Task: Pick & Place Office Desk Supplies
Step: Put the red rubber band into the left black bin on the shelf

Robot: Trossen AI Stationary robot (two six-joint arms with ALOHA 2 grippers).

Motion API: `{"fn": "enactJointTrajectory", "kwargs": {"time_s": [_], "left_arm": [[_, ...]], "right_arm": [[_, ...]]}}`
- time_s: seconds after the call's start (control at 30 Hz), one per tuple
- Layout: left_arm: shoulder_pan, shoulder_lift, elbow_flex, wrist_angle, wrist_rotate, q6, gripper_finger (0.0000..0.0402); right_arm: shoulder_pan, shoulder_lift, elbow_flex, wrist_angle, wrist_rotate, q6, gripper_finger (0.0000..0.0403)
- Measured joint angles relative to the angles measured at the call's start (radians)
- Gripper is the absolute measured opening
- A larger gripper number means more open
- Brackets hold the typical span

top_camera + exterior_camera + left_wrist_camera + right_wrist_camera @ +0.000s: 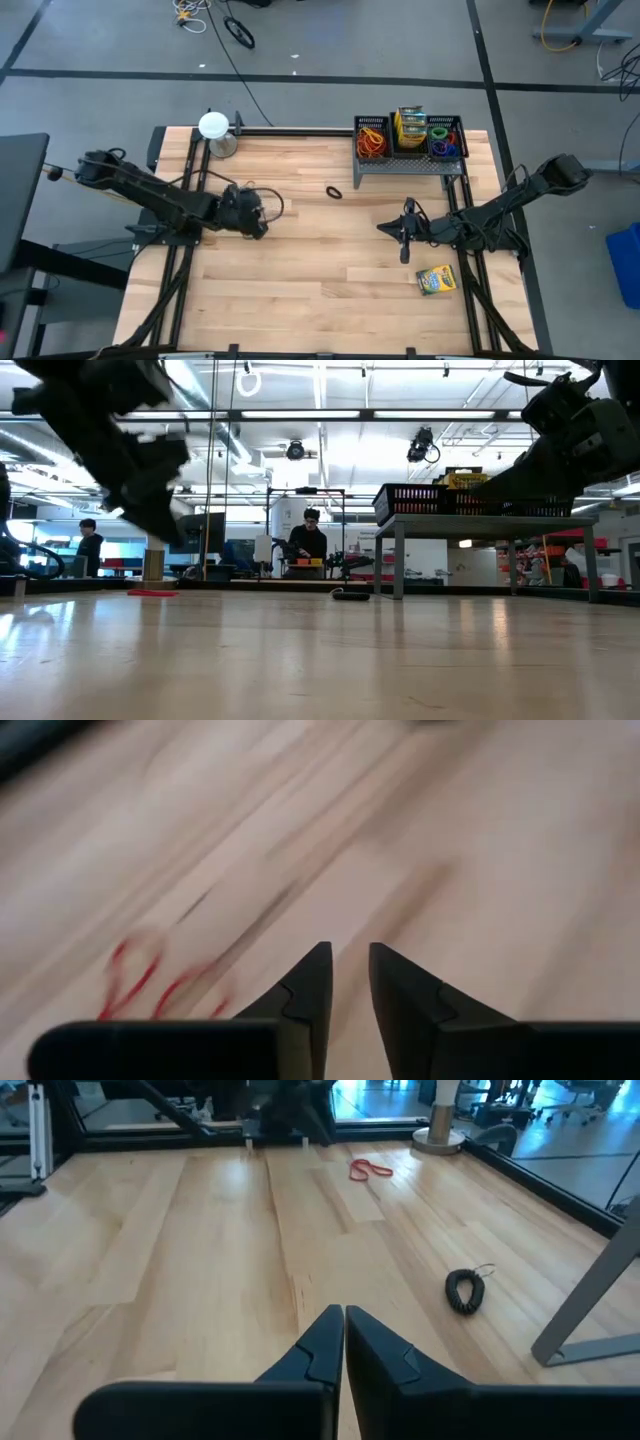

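Observation:
A red rubber band (370, 1170) lies flat on the wood just in front of my left gripper (348, 960); it also shows in the left wrist view (150, 982). That gripper (257, 214) hovers at the table's left-middle, fingers a narrow gap apart, holding nothing. A black coiled key ring lies mid-table, also seen in the right wrist view (464, 1290). A yellow-and-green crayon box (436, 279) lies flat near the right edge. My right gripper (343, 1320) is shut and empty, right of centre (392, 229).
A black wire-mesh rack (408, 150) stands on legs at the far right edge, holding crayon boxes (410, 127) and coloured rubber bands (372, 140). A white round-topped object (213, 127) stands at the far left. People (310, 540) are in the room beyond the table.

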Motion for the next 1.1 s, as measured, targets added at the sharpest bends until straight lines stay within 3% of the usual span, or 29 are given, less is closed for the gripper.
{"fn": "enactJointTrajectory", "kwargs": {"time_s": [0.1, 0.2, 0.4, 0.77, 1.0, 1.1], "left_arm": [[0.093, 0.001, 0.000, -0.149, 0.070, -0.124, 0.0088], [0.203, 0.001, 0.000, -0.246, 0.140, -0.142, 0.0099], [0.402, 0.001, 0.000, -0.222, 0.263, 0.013, 0.0131], [0.657, 0.005, 0.000, -0.209, 0.368, 0.182, 0.0208], [0.739, 0.058, 0.000, -0.209, 0.464, 0.199, 0.0198], [0.746, 0.088, 0.000, -0.210, 0.457, 0.208, 0.0180]], "right_arm": [[0.000, 0.000, 0.000, 0.000, 0.000, -0.005, 0.0025], [0.000, 0.000, 0.000, 0.000, 0.000, -0.011, 0.0025], [0.000, 0.000, 0.000, 0.000, 0.000, -0.013, 0.0025], [-0.002, 0.000, 0.000, -0.001, 0.000, -0.014, 0.0025], [-0.002, 0.000, 0.000, -0.001, 0.001, -0.014, 0.0025], [-0.002, 0.000, 0.000, -0.001, 0.001, -0.026, 0.0025]]}}
